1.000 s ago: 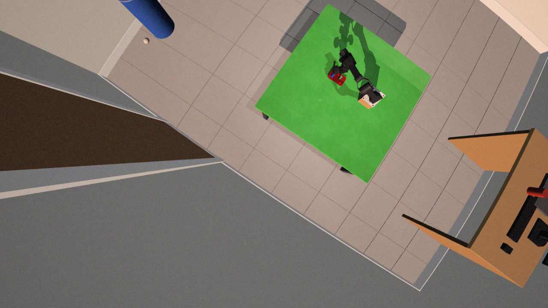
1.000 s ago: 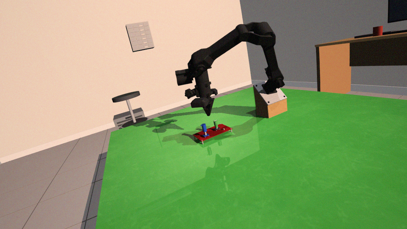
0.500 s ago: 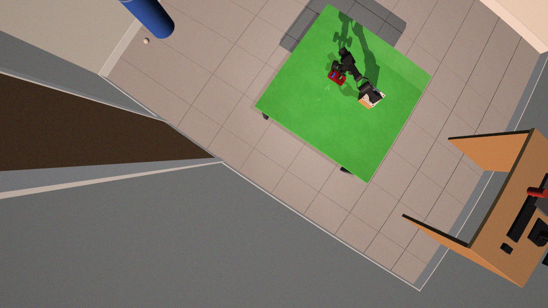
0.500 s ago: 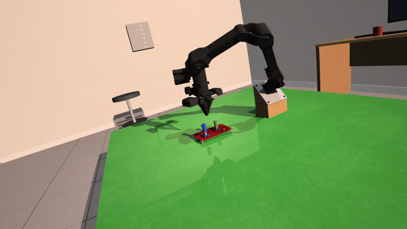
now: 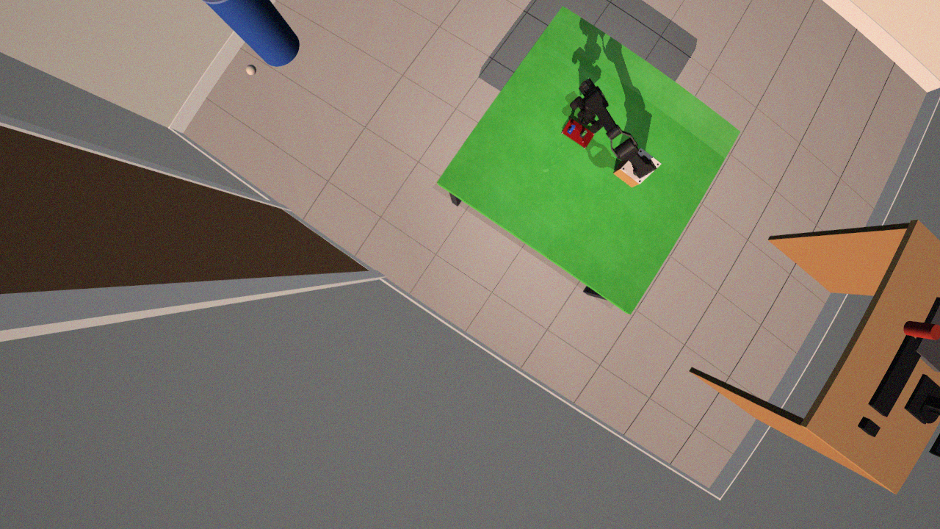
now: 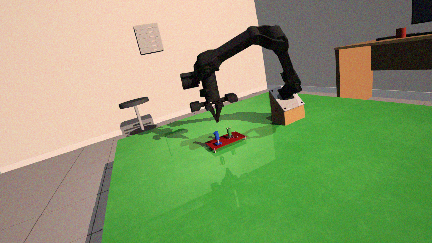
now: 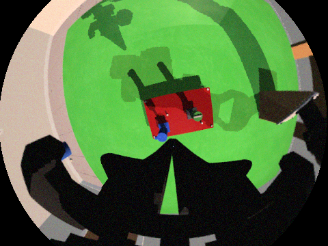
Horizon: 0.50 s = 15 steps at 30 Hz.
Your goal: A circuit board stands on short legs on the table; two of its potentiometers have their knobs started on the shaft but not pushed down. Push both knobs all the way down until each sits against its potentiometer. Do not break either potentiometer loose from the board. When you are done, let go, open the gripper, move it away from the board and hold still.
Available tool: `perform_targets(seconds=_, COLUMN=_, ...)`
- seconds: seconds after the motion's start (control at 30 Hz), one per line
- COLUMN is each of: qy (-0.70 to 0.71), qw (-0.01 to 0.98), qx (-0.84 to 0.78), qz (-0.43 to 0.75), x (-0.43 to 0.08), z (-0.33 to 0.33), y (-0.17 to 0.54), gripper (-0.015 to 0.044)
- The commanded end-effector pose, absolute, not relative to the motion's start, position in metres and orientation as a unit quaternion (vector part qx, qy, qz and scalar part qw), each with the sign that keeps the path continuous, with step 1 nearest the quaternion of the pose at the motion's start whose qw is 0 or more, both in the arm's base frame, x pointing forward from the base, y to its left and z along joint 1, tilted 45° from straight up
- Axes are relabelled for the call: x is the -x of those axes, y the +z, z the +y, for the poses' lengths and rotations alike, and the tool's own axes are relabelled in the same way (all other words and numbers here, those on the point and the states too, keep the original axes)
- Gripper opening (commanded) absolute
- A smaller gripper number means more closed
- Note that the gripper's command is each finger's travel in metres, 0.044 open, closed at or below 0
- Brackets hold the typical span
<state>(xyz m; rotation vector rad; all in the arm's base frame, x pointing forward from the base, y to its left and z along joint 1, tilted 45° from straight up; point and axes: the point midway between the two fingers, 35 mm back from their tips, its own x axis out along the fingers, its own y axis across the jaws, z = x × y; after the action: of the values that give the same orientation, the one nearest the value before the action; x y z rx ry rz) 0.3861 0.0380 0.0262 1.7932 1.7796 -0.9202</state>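
The red circuit board (image 5: 581, 138) (image 6: 224, 142) (image 7: 178, 128) stands on short pale legs. The blue knob (image 6: 216, 135) (image 7: 162, 137) stands high on its shaft, with pale shaft showing between it and the blue potentiometer (image 6: 217, 143) (image 7: 166, 127). The green knob (image 6: 228, 131) (image 7: 197, 116) stands above its dark grey potentiometer (image 6: 230, 136) (image 7: 190, 113), near the board's other end. My gripper (image 6: 217, 121) (image 7: 172, 141) is shut and empty, pointing down. It hangs above the board, clear of both knobs; in the wrist view its tips appear just beside the blue knob.
The board stands on a green table top (image 5: 545, 190) (image 6: 302, 169). My arm's base block (image 5: 629, 177) (image 6: 294, 114) stands on the same table. Small pale parts stick up from the board, one beside the green knob. A stool (image 6: 137, 111) and a desk (image 6: 354, 71) stand beyond the table.
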Motion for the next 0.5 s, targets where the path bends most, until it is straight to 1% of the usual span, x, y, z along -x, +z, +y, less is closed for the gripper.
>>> perform_targets(seconds=0.0, qy=-0.369, qw=0.183, qx=-0.663, qz=0.625, x=-0.3892, z=0.0384, y=0.0278, gripper=0.0000)
perform_targets(seconds=0.47, qy=-0.506, qw=0.015, qx=-0.687, qz=0.521, x=-0.3977, z=0.0379, y=0.0341, gripper=0.0000)
